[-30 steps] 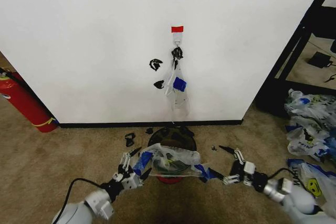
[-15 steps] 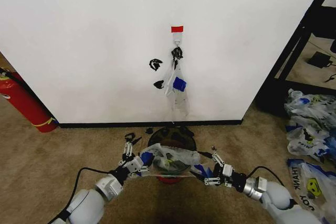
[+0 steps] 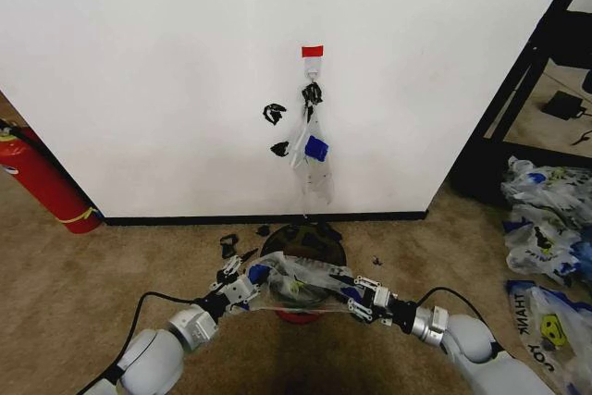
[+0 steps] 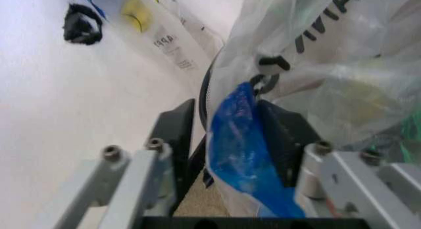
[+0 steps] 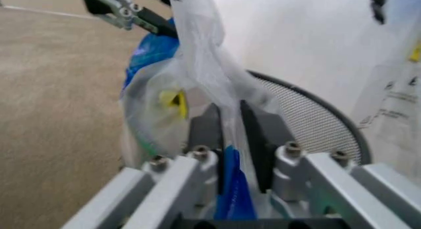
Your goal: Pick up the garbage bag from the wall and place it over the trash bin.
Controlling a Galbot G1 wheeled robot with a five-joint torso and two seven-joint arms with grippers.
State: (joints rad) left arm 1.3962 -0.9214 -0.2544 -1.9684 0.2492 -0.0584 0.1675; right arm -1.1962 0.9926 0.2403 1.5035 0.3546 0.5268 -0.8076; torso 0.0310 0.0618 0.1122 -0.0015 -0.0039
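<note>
Nearest the robot, the garbage bag [image 3: 298,286] is stretched side to side across the mouth of the trash bin [image 3: 305,249], its long axis running left to right between the two arms. On the left, a blue-printed fold of the bag [image 4: 240,145] is between the closing fingers of the left end effector [image 3: 237,287], as seen in the left wrist view. On the right, the film [image 5: 210,95] is clamped between the narrowed pads of the right end effector [image 3: 363,290]. The bin's black mesh rim [image 5: 316,110] is seen just beyond. The bin is stood on tan carpet [image 3: 111,265], close to the black baseboard [image 3: 185,220]. Behind it, a slimmer clear bag [image 3: 313,154] is hung from a hook [image 3: 314,68] under red tape [image 3: 313,51] on the white wall [image 3: 166,62]. A fire extinguisher [image 3: 37,178] is leaned at far left; more bags [image 3: 546,219] are heaped at right.
</note>
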